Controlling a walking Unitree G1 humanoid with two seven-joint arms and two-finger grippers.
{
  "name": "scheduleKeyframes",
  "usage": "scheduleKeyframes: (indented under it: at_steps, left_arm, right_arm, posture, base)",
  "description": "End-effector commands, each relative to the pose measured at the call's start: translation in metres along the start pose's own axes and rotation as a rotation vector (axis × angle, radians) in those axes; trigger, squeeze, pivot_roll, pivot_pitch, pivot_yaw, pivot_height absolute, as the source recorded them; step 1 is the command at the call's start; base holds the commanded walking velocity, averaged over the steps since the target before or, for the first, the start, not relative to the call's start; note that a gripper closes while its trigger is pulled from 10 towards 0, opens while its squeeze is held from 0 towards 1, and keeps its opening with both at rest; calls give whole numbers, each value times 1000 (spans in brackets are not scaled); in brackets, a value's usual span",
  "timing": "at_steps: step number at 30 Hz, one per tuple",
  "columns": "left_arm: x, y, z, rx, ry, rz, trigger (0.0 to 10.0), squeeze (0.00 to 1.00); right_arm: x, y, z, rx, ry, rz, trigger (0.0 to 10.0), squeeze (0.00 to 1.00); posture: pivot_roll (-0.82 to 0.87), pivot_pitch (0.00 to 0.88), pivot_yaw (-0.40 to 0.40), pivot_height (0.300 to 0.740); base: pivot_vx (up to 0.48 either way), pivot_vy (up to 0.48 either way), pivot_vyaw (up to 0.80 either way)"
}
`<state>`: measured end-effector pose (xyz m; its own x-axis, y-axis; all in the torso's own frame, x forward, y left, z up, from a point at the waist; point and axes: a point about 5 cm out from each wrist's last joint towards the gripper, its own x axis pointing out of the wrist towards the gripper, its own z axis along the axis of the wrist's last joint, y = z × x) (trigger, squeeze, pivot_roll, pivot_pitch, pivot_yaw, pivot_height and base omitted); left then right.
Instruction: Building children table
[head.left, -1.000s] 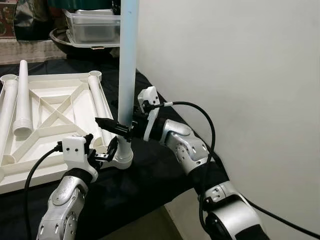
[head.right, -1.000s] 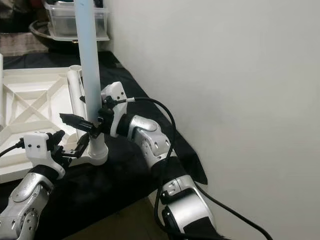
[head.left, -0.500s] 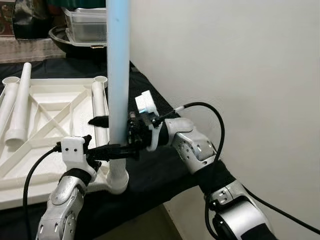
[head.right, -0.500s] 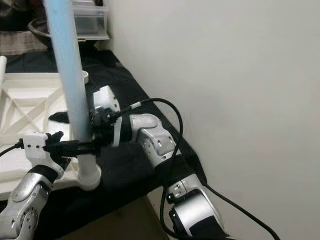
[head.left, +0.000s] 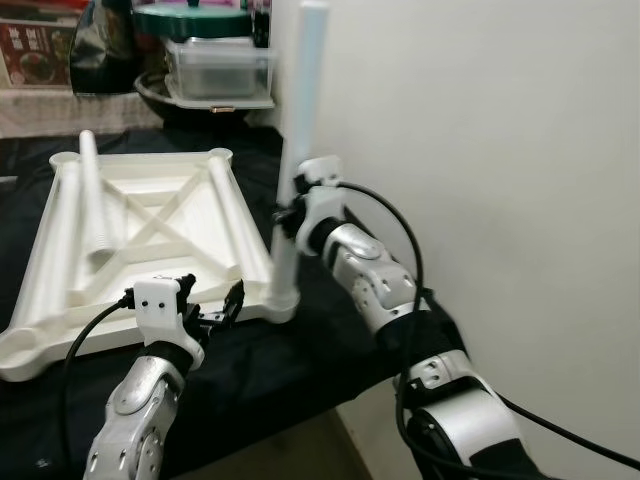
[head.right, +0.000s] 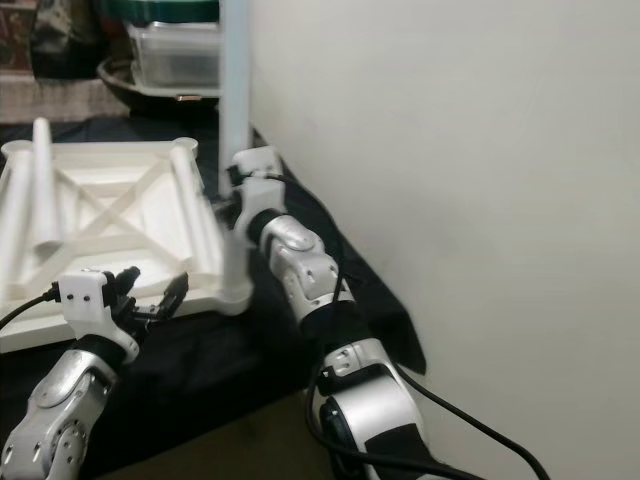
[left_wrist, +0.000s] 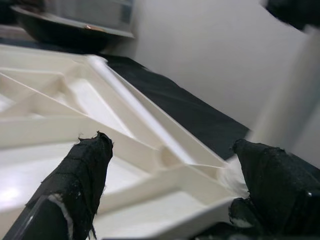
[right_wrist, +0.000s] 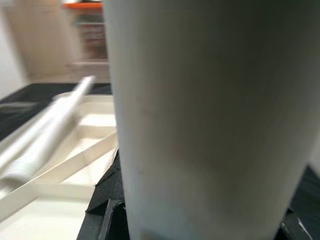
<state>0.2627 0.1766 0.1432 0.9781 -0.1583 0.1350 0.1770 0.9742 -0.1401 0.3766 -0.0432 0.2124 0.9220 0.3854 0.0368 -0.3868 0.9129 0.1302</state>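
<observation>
leg (head.left: 300, 150): stood upright in the near right corner of the tabletop (head.left: 150, 215)
right gripper (head.left: 290, 215): farther away, clamped round leg
left gripper (head.left: 215, 312): spread wide, held nothing

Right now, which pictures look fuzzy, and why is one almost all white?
In the right wrist view the white table leg is so close that it looks like a pale, soft-edged wall. In the left wrist view the table leg and the tabletop are blurry. In the left eye view the right gripper and the table leg are slightly smeared.
</observation>
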Motion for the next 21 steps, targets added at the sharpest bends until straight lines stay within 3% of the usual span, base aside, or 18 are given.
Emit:
scheduleKeyframes:
  at_steps: [1,4,5,6,7,8,11,12,14,15,16,17,18,19,20,21]
  left_arm:
    - [0,-4,1,36,10,-9,10000,0]
    - [-6,-7,6,125,0,-1,10000,0]
    - [-9,-8,7,149,0,-3,10000,0]
    - [-9,-8,7,149,0,-3,10000,0]
    - [-14,-10,9,192,4,-28,10000,0]
    - [-18,-13,11,212,4,-54,10000,0]
    - [-24,-18,15,226,3,-93,10000,0]
    - [-32,-23,18,227,12,-131,10000,0]
    - [-32,-23,18,227,12,-131,10000,0]
    - [-45,-30,20,237,33,-178,10000,0]
    - [-45,-30,20,237,33,-178,10000,0]
    - [-54,-33,20,236,50,-189,10000,0]
    - [-54,-33,20,236,50,-189,10000,0]
    - [-62,-36,18,239,70,-188,10000,0]
    - [-62,-36,18,239,70,-188,10000,0]
    - [-69,-38,16,231,89,-184,10000,0]
  right_arm:
    - [-9,-27,-19,27,80,-151,0,0]
    - [-25,-33,-12,24,51,-224,0,0]
    - [-28,-29,-6,35,29,-188,4902,0]
    - [-28,-29,-6,35,29,-188,4902,0]
    - [-29,-12,9,44,-56,-30,10000,0]
    - [-29,-8,19,39,-114,58,10000,1000]
    - [-29,-4,29,40,-166,138,10000,1000]
    - [-28,2,36,26,-166,271,10000,220]
    - [-28,2,36,26,-166,271,10000,220]
    - [-31,11,44,7,-151,479,10000,0]
    - [-31,11,44,7,-151,479,10000,0]
    - [-38,16,47,-18,-144,646,10000,0]
    - [-38,16,47,-18,-144,646,10000,0]
    - [-45,20,46,-67,-120,791,10000,0]
    - [-45,20,46,-67,-120,791,10000,0]
    - [-49,21,43,-105,-92,892,10000,0]
  posture:
    - [126,0,-144,740]
    - [96,0,-122,740]
    - [92,0,-120,740]
    - [92,0,-120,740]
    - [85,0,-114,740]
    - [89,0,-114,740]
    - [89,0,-114,740]
    - [99,0,-113,740]
    - [99,0,-113,740]
    - [114,0,-117,740]
    - [114,0,-117,740]
    - [126,0,-120,740]
    - [126,0,-120,740]
    - [131,0,-120,740]
    - [131,0,-120,740]
    - [143,0,-126,740]
  base:
    - [0,0,0]
    - [0,0,0]
    - [0,0,0]
    - [0,0,0]
    - [0,0,0]
    - [0,0,0]
    - [0,0,0]
    - [0,0,0]
    - [0,0,0]
    - [0,0,0]
    - [0,0,0]
    - [0,0,0]
    - [0,0,0]
    - [0,0,0]
    - [0,0,0]
    - [0,0,0]
